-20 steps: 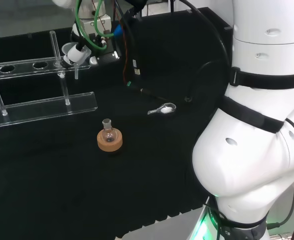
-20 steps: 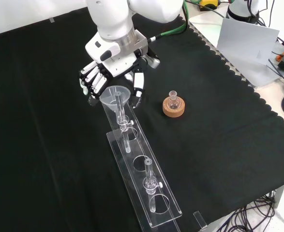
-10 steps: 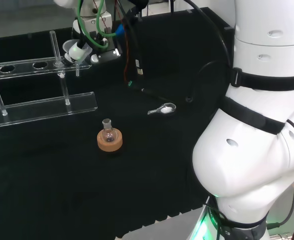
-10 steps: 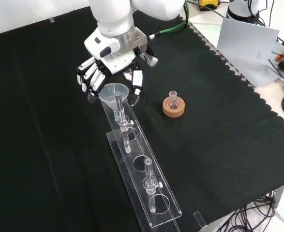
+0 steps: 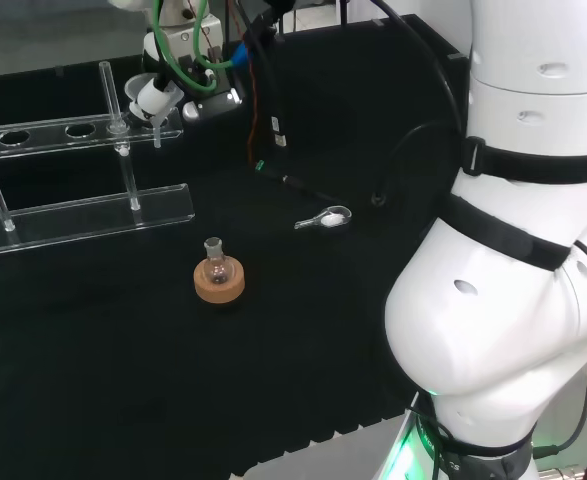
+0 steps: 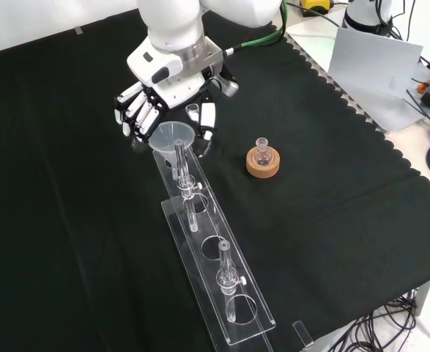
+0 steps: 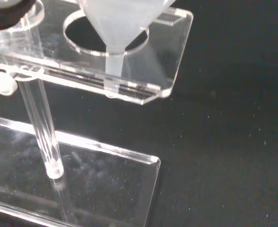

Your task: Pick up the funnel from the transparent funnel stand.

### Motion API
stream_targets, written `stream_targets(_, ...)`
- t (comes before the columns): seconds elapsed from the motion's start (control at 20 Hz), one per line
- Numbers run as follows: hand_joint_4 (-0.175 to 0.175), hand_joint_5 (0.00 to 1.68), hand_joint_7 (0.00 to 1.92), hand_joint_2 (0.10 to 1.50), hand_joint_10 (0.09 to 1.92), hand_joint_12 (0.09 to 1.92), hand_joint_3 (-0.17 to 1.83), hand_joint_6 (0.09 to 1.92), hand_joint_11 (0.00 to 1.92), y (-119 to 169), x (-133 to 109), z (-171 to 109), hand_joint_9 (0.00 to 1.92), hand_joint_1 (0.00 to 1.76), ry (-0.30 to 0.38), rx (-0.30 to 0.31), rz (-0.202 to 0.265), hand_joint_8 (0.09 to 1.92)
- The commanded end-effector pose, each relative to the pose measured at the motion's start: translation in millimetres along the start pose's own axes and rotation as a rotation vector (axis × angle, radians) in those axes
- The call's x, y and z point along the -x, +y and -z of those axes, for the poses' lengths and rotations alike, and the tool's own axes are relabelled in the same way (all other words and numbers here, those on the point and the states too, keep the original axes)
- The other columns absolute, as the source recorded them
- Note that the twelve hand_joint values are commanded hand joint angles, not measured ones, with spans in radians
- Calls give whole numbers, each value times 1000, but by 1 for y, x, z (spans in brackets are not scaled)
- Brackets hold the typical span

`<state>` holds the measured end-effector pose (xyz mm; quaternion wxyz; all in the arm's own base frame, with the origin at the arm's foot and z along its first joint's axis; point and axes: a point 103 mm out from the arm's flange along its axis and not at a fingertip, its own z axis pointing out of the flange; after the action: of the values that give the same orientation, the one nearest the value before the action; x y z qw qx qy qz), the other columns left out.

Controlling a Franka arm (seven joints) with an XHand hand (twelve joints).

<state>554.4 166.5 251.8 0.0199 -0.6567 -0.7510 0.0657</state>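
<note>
My hand (image 6: 165, 103) sits at the far end of the transparent funnel stand (image 6: 215, 275), fingers (image 6: 135, 111) on one side of the funnel (image 6: 172, 136) and thumb (image 6: 207, 121) on the other. They are curled in around the funnel's cone; from the front view I cannot tell whether they touch it.

Funnel: directly below my palm, its stem down through the end hole of the stand's top plate. Wrist view: cone (image 7: 122, 19) above the hole, stem (image 7: 113, 66) passing through the plate (image 7: 172, 56).

Head view: my hand (image 5: 168, 85) with the funnel (image 5: 141, 92) at the stand's right end.

Beyond my thumb side, well apart: small flask (image 6: 262, 154) on a cork ring (image 6: 263, 166). Farther on, a spoon (image 5: 325, 218) lies on the black cloth (image 6: 332, 183).
</note>
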Motion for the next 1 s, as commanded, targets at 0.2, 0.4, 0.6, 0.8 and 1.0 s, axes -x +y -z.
stream_targets(0.2, -17, 714, 873, 669, 606, 1140, 407, 110, 0, 2, 0, 22, 440, 738, -39, 22, 39, 585)
stream_targets(0.4, -14, 728, 895, 664, 600, 1145, 420, 123, 0, 3, 4, 34, 455, 738, -60, 33, 49, 573)
stream_targets(0.6, -12, 733, 913, 657, 589, 1150, 434, 135, 0, 3, 11, 43, 467, 739, -55, 12, 38, 556)
stream_targets(0.8, -12, 738, 919, 655, 588, 1147, 438, 141, 0, 1, 12, 55, 471, 740, -50, 8, 38, 553)
stream_targets(1.0, -13, 741, 925, 651, 584, 1130, 445, 150, 0, -2, 15, 72, 474, 740, -25, 26, 26, 547)
